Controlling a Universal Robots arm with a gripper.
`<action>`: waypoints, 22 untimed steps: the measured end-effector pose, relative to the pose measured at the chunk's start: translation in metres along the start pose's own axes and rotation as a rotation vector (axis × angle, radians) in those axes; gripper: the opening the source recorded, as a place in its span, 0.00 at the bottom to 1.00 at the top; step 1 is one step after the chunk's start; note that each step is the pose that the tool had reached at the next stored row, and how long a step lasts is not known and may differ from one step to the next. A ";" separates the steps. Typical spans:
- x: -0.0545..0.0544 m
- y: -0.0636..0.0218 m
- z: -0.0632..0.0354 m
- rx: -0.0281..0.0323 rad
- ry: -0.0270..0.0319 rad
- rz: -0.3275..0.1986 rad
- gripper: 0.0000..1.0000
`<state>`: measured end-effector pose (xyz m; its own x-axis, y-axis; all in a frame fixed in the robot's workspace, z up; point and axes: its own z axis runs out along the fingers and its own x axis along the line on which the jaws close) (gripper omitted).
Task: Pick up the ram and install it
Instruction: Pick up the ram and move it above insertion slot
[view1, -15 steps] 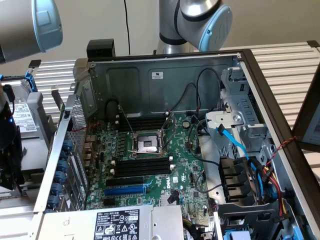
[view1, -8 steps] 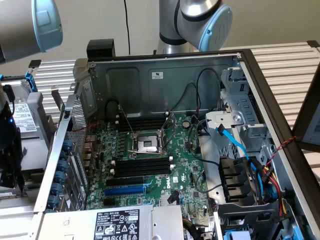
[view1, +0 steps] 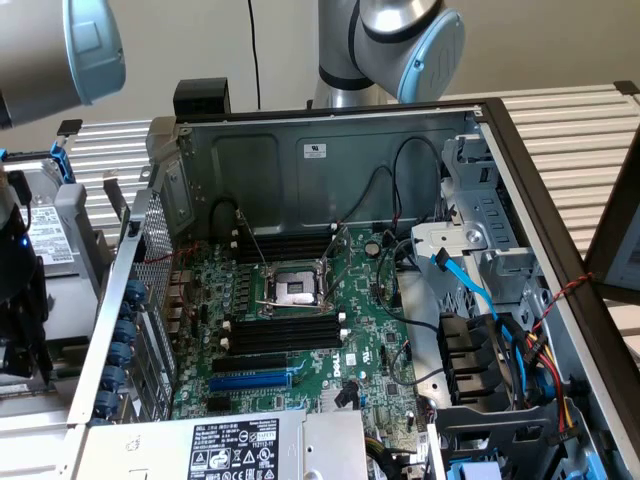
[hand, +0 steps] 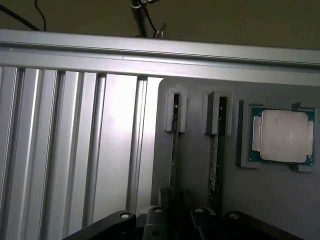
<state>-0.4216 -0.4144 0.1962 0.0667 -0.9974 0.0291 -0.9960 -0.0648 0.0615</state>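
Note:
The ram (hand: 173, 150) is a thin stick standing on edge in a grey holder on a grey tray (hand: 270, 200). A second stick (hand: 215, 160) stands in the holder beside it. My gripper (hand: 175, 216) hangs over the near end of the first ram, its dark fingers (hand: 156, 217) closed on either side of the stick. In the exterior view my arm (view1: 60, 50) reaches down outside the open computer case (view1: 330, 160), at that view's left. The long black memory slots (view1: 285, 335) on the green motherboard stand bare.
A processor chip (hand: 282, 136) lies in a pocket of the tray beside the sticks. Ribbed aluminium table rails (hand: 70, 150) run alongside the tray. Inside the case are the processor socket (view1: 297, 290), a blue slot (view1: 250, 381), loose cables and a drive cage (view1: 480, 250).

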 end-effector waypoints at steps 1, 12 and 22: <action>0.000 0.0001 -0.0007 0.0017 0.0002 0.000 0.23; 0.000 0.0002 -0.0012 0.0030 0.0081 0.001 0.23; 0.000 0.0002 -0.0009 0.0023 0.0174 0.001 0.13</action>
<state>-0.4218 -0.4143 0.1971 0.0666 -0.9967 0.0465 -0.9962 -0.0638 0.0591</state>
